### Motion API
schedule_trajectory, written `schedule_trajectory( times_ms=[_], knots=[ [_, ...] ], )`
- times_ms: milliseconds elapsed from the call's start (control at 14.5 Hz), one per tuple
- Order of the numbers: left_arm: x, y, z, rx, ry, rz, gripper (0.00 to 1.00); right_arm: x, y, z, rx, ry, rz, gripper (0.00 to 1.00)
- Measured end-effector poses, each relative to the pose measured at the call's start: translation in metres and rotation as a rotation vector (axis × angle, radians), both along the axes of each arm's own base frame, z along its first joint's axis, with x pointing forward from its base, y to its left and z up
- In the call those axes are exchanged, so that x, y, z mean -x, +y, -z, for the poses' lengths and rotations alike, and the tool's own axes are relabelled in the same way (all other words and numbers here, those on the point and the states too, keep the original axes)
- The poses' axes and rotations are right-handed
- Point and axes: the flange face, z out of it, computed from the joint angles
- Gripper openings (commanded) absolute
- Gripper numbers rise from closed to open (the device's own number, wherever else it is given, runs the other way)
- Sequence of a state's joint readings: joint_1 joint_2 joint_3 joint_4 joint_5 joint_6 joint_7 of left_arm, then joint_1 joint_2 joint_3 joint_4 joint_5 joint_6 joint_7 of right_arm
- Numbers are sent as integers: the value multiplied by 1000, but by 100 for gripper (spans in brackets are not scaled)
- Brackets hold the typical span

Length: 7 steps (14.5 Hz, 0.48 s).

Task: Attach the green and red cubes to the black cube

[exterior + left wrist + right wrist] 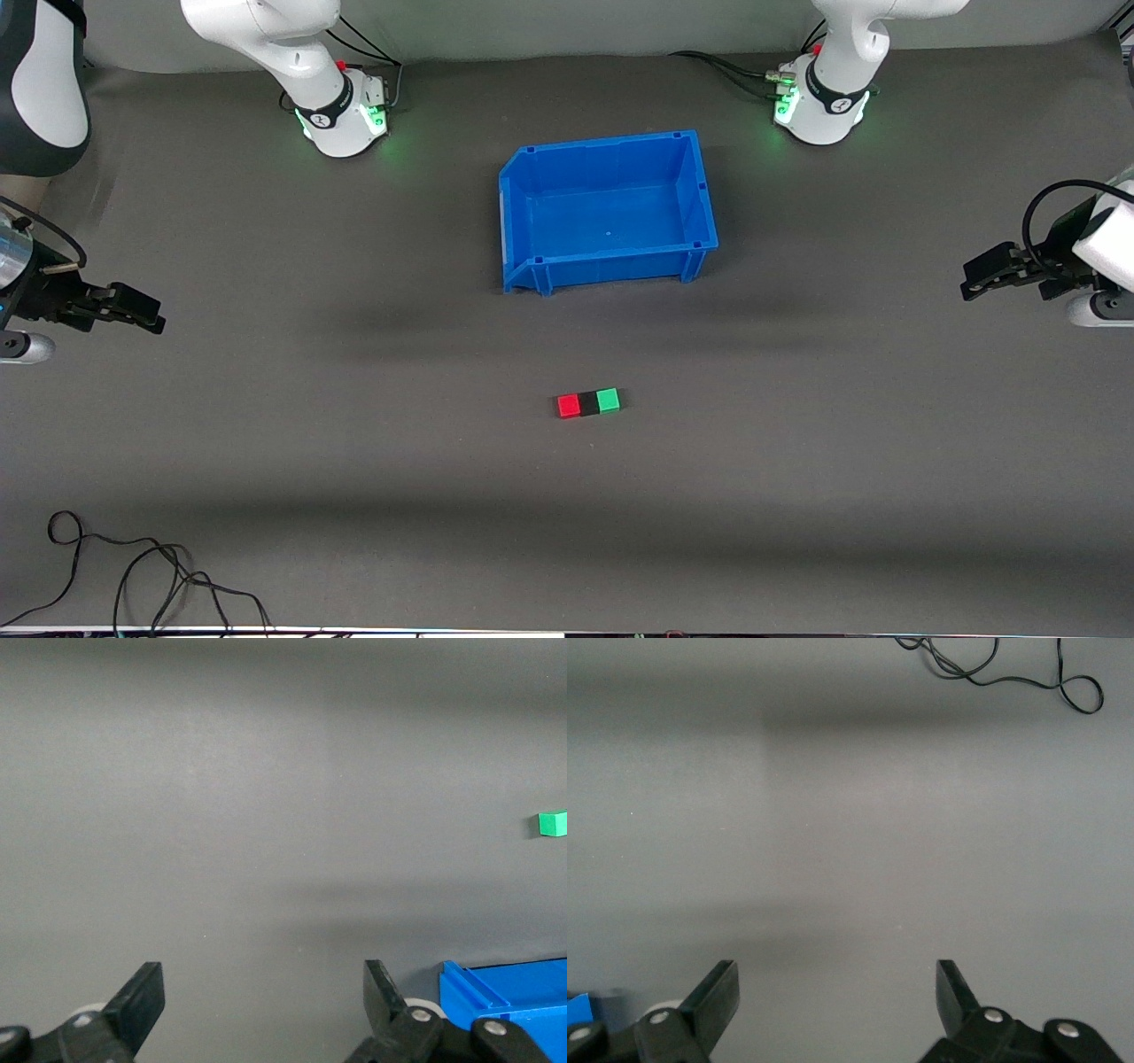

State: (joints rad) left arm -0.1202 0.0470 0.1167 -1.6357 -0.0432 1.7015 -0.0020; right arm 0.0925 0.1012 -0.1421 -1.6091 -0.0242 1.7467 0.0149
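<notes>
On the grey table, three small cubes sit in one touching row: the red cube (569, 406), the black cube (589, 403) in the middle and the green cube (608, 400). The row lies nearer to the front camera than the blue bin (691, 190). My left gripper (973, 282) hangs open over the left arm's end of the table, far from the cubes, holding nothing. My right gripper (152, 317) hangs open over the right arm's end, also holding nothing. The left wrist view catches the green cube (553, 823) and the open left gripper (264, 992). The right wrist view has the open right gripper (836, 990) over bare table.
The blue bin stands with nothing in it between the two arm bases and the cubes; its corner (505, 988) appears in the left wrist view. A loose black cable (133, 567) lies at the table's near edge toward the right arm's end, and the same cable (992, 665) is in the right wrist view.
</notes>
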Motion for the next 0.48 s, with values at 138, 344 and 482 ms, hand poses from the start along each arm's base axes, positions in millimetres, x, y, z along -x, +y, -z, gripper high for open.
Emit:
schedule_trajectory(
  times_ms=[138, 344, 482],
  knots=[
    [1, -2, -2, 0, -3, 3, 100, 4, 0, -8, -1, 5, 1, 98],
    [3, -11, -6, 2, -8, 20, 100, 8, -1, -16, -4, 5, 1, 99],
    [3, -15, -6, 2, -8, 29, 100, 8, 2, -13, -6, 13, -4, 99]
  ],
)
